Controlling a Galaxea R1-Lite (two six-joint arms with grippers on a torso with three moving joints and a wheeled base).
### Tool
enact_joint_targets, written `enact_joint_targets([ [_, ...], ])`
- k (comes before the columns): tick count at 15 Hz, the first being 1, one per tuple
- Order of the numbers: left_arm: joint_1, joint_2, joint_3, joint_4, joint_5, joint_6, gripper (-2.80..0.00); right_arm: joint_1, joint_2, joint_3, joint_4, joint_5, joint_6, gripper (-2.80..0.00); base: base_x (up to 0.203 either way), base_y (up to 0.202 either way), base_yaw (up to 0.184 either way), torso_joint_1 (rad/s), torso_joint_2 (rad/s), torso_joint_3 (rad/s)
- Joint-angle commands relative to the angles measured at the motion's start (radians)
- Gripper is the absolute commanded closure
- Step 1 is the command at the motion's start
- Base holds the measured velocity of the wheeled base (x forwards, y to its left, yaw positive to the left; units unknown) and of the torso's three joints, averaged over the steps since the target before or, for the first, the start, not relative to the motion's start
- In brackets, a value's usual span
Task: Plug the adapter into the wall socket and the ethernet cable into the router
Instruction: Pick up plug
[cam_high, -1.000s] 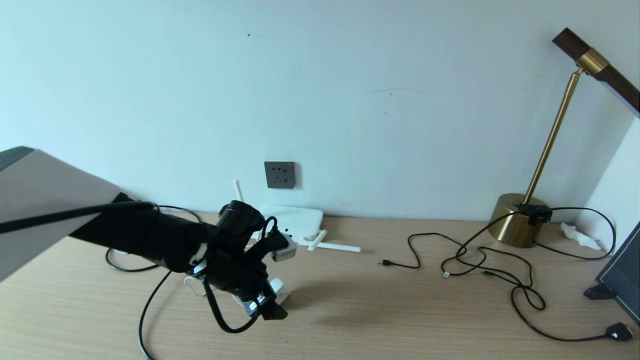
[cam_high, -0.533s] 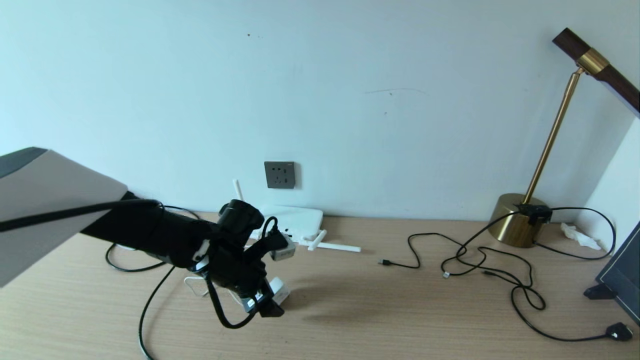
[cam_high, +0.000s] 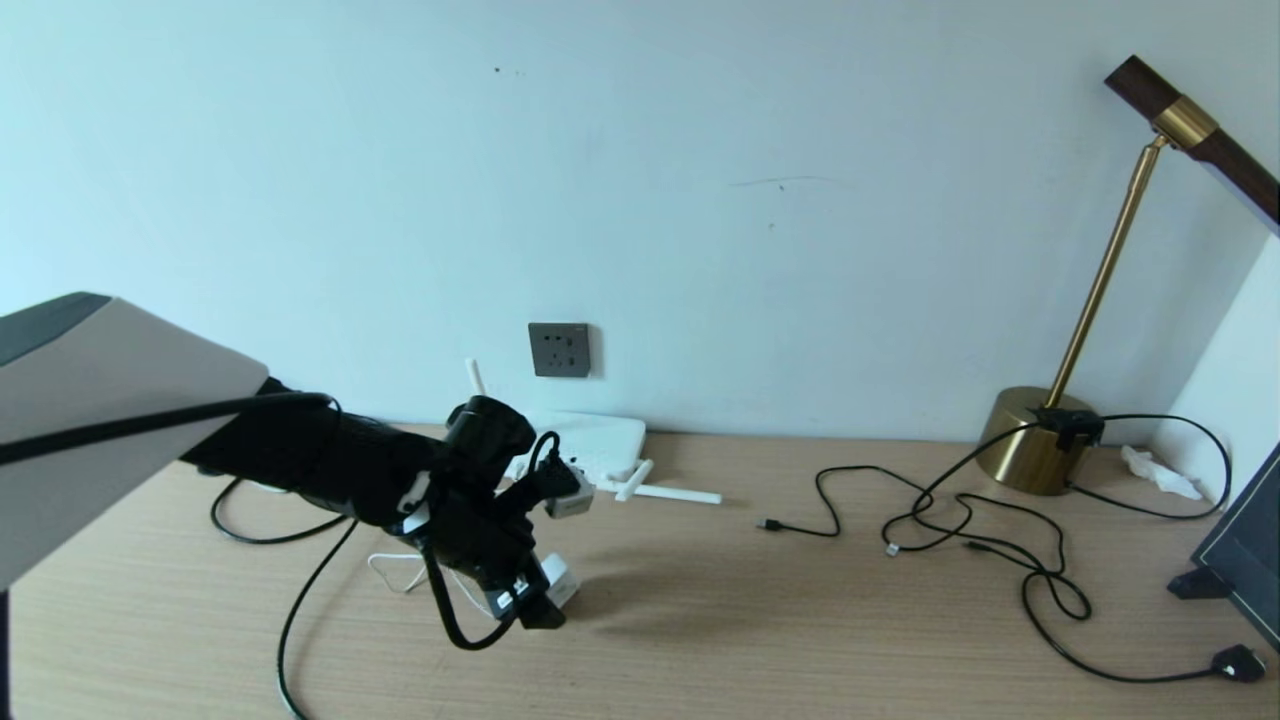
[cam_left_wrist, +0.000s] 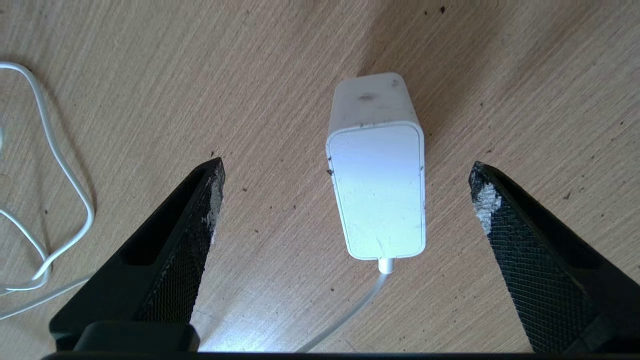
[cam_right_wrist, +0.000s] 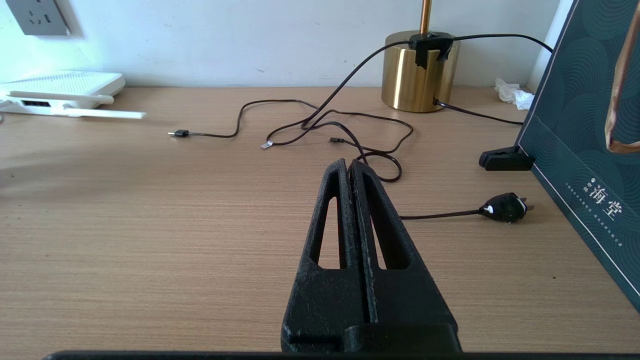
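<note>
Since a second ago the left gripper has edged slightly toward the wall over the adapter.
Its jaws gape wide either side of the adapter lying on the desk, touching nothing; the thin white cord loops beside. The wall socket sits above the router, beyond the arm. The right gripper is held pinched together and empty high above the desk, short of the black cables and lamp base.

We've got a brass lamp at the back right of the wooden desk, thin black cables tangled nearby, plus a dark teal bag.
</note>
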Motion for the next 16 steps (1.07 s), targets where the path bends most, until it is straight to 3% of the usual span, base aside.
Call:
enact_joint_targets([
  [1,-0.003,0.002,-0.010,0.001,0.000,0.002,-2.80,0.000,0.001,0.011,-0.001,0.000,0.000,0.00,0.000,0.000,0.000,0.000,0.00,0.000],
  [16,-0.012,0.029,-0.056,-0.002,0.021,-0.009,-2.80,0.000,0.001,0.011,-0.001,0.000,0.000,0.00,0.000,0.000,0.000,0.000,0.00,0.000],
])
